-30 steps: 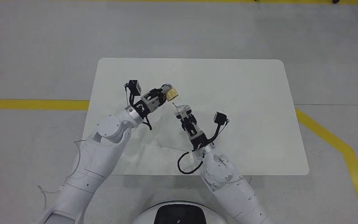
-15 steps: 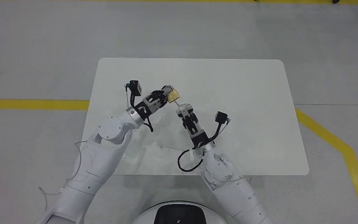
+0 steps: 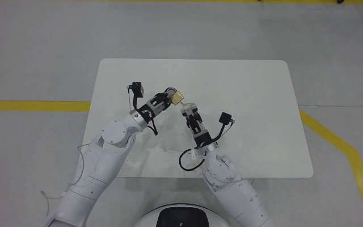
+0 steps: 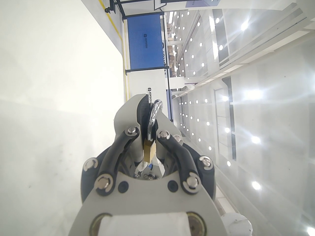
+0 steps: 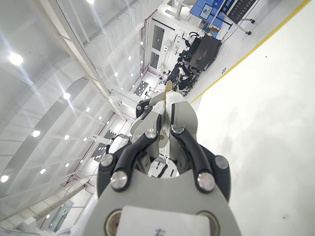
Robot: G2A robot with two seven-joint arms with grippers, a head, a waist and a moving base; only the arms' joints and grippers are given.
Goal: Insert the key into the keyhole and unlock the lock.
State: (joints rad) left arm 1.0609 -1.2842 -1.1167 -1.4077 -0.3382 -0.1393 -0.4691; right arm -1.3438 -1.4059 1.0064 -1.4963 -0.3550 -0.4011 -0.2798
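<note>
A brass padlock (image 3: pixel 177 97) is held above the middle of the white table (image 3: pixel 255 91), with my left gripper (image 3: pixel 169 96) shut on it. In the left wrist view its steel shackle (image 4: pixel 154 113) is pinched between the fingers of the left gripper (image 4: pixel 150 117) and its brass body (image 4: pixel 149 150) points back toward the wrist. My right gripper (image 3: pixel 188 108) sits just beside the padlock, on the near right, shut on the key. The key (image 5: pixel 167 87) sticks out past the taped fingertips (image 5: pixel 172 99) of the right gripper (image 5: pixel 166 100). The key's tip lies close to the lock; contact cannot be made out.
Both arms meet over the table's middle, and bare white tabletop lies all around them. A black cable (image 3: pixel 187 162) loops beside the right arm's wrist, over the near part of the table. Yellow floor tape (image 3: pixel 39 105) runs past the table on both sides.
Both grippers have shifted slightly to the right, the left one carrying the padlock a little nearer. The key and the padlock stay close together.
</note>
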